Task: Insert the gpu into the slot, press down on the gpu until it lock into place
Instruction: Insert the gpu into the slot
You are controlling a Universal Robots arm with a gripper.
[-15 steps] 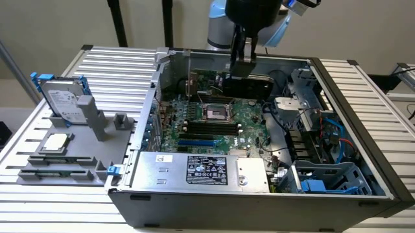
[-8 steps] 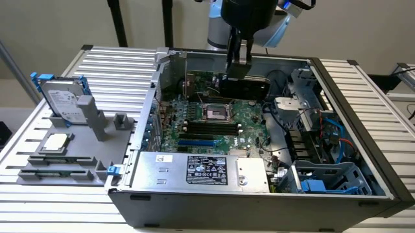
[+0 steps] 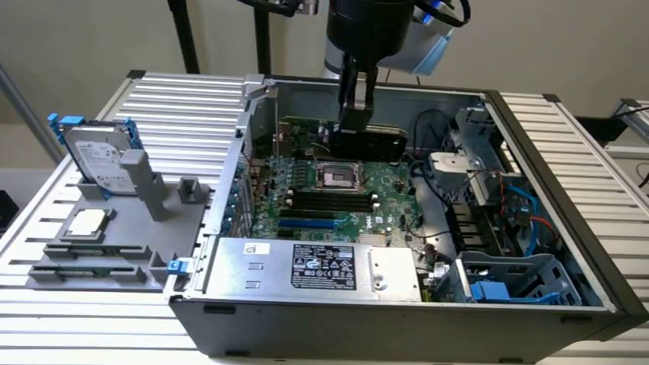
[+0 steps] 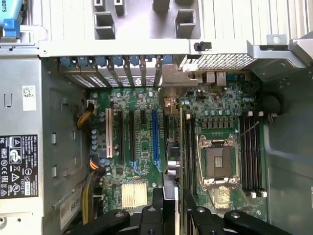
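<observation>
Because the gpu [image 3: 381, 144] looks a stiff, light yet fragile card, best gripped along its upper edge, the tool [image 3: 357, 125] is clenched on it there, at upper centre of the exterior view, well apart from the blue slot [image 3: 307, 224] lower down.

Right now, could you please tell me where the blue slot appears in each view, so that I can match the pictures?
Exterior view: the slot lies between the CPU socket and the silver power supply, nearer the power supply.
Wrist view: the slot is the blue strip between a black expansion slot and the CPU socket.
Shared landmark: the CPU socket.
</observation>
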